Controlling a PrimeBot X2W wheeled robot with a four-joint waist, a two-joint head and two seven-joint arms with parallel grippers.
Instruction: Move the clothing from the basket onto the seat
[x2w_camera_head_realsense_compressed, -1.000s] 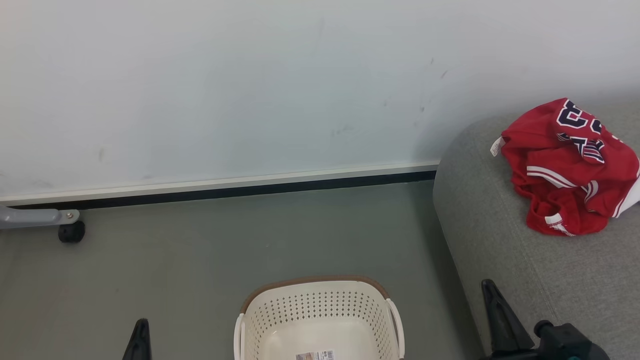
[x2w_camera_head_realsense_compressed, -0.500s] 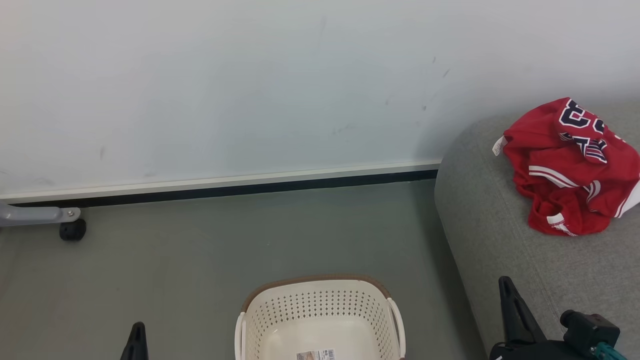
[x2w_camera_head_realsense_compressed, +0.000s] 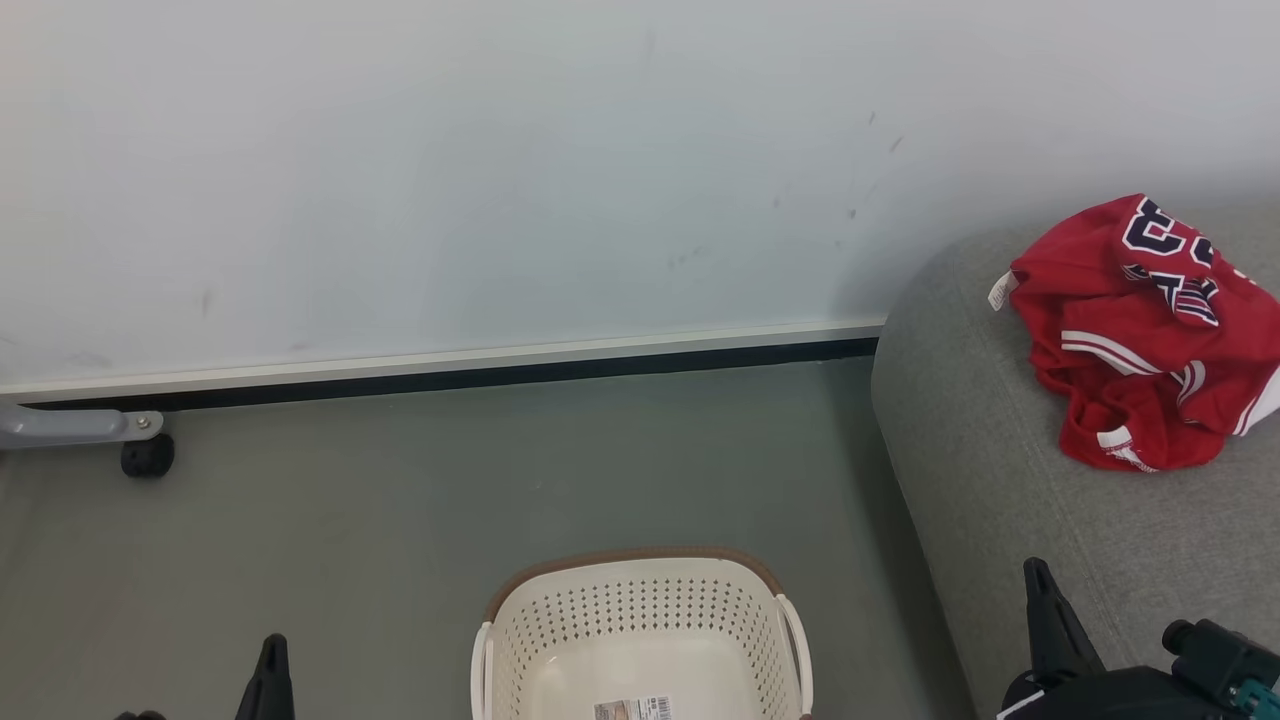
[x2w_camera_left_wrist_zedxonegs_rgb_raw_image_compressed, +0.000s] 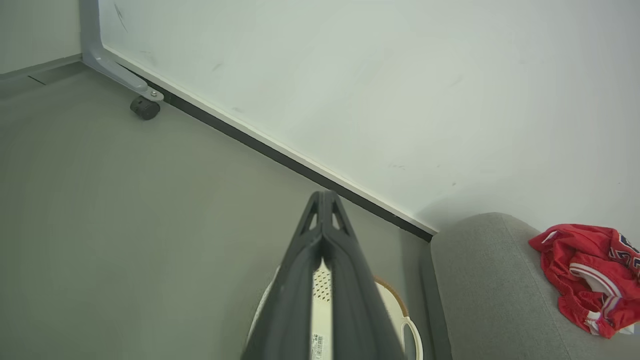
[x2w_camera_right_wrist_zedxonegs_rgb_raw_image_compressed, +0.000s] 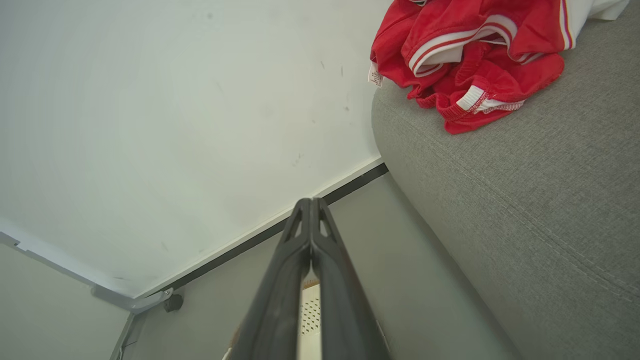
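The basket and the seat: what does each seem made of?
The basket looks like smooth moulded cream plastic, with rows of holes and a brown rim. The seat seems covered in matte grey woven fabric; its weave and a stitched seam show.

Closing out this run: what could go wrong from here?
1. The clothing lies bunched near the rounded end of the seat; a nudge might slide it off.
2. The basket looks empty, but its near part is cut off in the head view, so a leftover garment can't be ruled out.
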